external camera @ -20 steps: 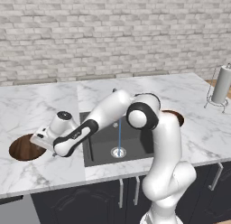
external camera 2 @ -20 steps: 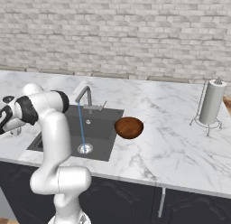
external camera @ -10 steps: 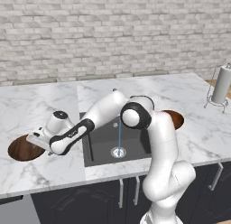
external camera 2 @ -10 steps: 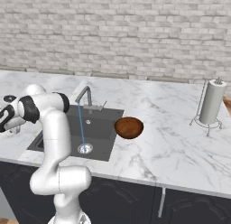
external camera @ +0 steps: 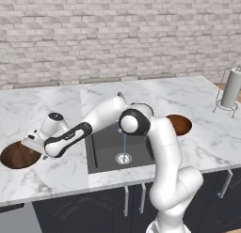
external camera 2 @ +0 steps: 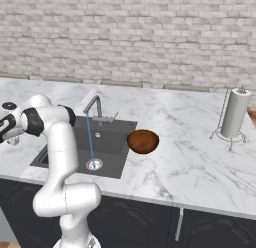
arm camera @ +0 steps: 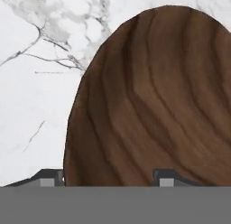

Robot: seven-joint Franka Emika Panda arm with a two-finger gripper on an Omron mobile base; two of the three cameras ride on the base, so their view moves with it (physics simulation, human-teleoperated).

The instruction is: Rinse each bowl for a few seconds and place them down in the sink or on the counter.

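One dark brown wooden bowl lies on the white marble counter at the far left, and its grained inside spreads across the hand view. My gripper hangs low over that bowl's right rim. In the hand view the gripper is open, one fingertip at the outer edge of the rim and the other over the bowl's inside. A second bowl rests on the counter just right of the sink. Water runs from the faucet onto the drain.
A paper towel holder stands at the far right of the counter. A brick wall runs behind. My arm stretches from the base across the sink's left edge to the left bowl.
My hand has moved left, closer to the left bowl's rim. The fingers stand a little nearer each other. The left bowl has shifted left; the right bowl and the water stream are unchanged.
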